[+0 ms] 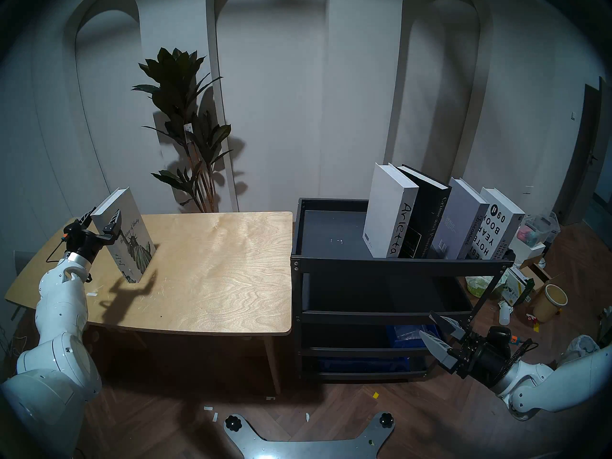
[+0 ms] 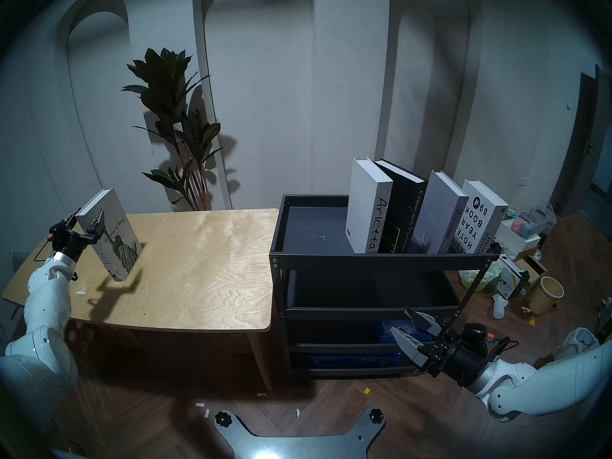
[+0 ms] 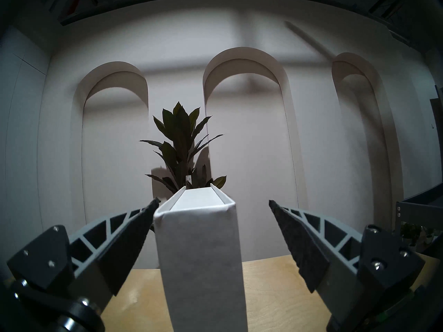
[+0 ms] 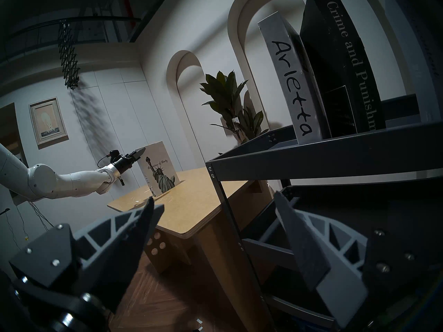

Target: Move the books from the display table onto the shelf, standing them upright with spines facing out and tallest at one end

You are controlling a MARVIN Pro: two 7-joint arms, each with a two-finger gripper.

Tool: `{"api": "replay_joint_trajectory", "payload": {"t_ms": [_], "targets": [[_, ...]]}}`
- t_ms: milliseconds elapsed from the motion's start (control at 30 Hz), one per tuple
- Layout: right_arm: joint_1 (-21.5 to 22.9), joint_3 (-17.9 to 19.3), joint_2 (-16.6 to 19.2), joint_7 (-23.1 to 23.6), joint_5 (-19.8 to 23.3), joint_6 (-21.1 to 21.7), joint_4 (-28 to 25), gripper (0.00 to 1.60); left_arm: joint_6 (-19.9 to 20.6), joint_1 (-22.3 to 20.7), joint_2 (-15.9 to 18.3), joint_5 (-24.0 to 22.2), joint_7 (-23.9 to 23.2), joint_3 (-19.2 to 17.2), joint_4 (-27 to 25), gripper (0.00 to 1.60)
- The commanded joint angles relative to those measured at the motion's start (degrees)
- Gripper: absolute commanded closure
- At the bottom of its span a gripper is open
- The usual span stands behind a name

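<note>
The pale grey Statue of Liberty book (image 1: 132, 239) stands upright, slightly tilted, at the left of the plywood display table (image 1: 215, 266). My left gripper (image 1: 101, 220) is open and straddles its upper spine edge. In the left wrist view the gripper (image 3: 213, 202) has its left finger beside the book (image 3: 199, 252) and a gap at the right finger. Four books stand on the black shelf's top tray (image 1: 331, 236) at its right, spines toward me: Arietta (image 1: 387, 213), Crime and Punishment (image 1: 427, 216), Discontent (image 1: 463, 216), Design Hotels Yearbook (image 1: 496, 229). My right gripper (image 1: 427, 324) is open and empty, low by the shelf's front right post.
A tall potted plant (image 1: 188, 133) stands behind the table. Blue bins (image 1: 364, 364) sit on the shelf's lower tiers. Boxes, bags and a tan bucket (image 1: 549, 302) clutter the floor to the right. My base plate (image 1: 308, 438) is at the bottom.
</note>
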Motion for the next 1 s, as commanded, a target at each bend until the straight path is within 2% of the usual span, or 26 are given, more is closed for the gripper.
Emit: {"api": "replay_joint_trajectory", "payload": {"t_ms": [0, 33, 167, 400, 633, 667, 700, 967], "targets": [[0.16, 0.13, -0.15, 0.14, -0.22, -0.54, -0.06, 0.0, -0.65, -3.37, 1.84, -0.24, -0.59, 0.2, 0.42, 0.86], [0.17, 0.12, -0.15, 0.15, -0.21, -0.54, -0.06, 0.0, -0.58, -3.59, 2.04, -0.25, -0.97, 0.37, 0.79, 1.6], [0.2, 0.11, -0.15, 0.18, -0.2, -0.54, -0.05, 0.0, 2.92, -4.6, 2.79, -0.71, -4.94, 1.58, 1.41, 1.6], [0.26, 0.11, -0.15, 0.22, -0.18, -0.54, -0.04, 0.0, 9.17, -5.03, 2.62, 0.97, -8.04, 5.15, -2.51, 1.6], [0.4, 0.18, -0.15, 0.28, -0.14, -0.54, 0.0, 0.0, 10.3, -8.97, 1.91, 0.05, -10.27, 6.16, -8.42, 1.6], [0.42, 0.18, -0.15, 0.28, -0.13, -0.54, 0.0, 0.0, 9.66, -9.27, 1.71, -1.63, -10.73, 5.84, -8.35, 1.6], [0.43, 0.18, -0.15, 0.29, -0.13, -0.54, 0.0, 0.0, 10.12, -10.0, 1.78, -0.96, -10.96, 6.27, -9.47, 1.6], [0.52, 0.15, -0.15, 0.32, -0.11, -0.54, 0.02, 0.0, 11.6, -13.16, -0.35, -4.12, -11.17, 8.9, -15.09, 1.6]]}}
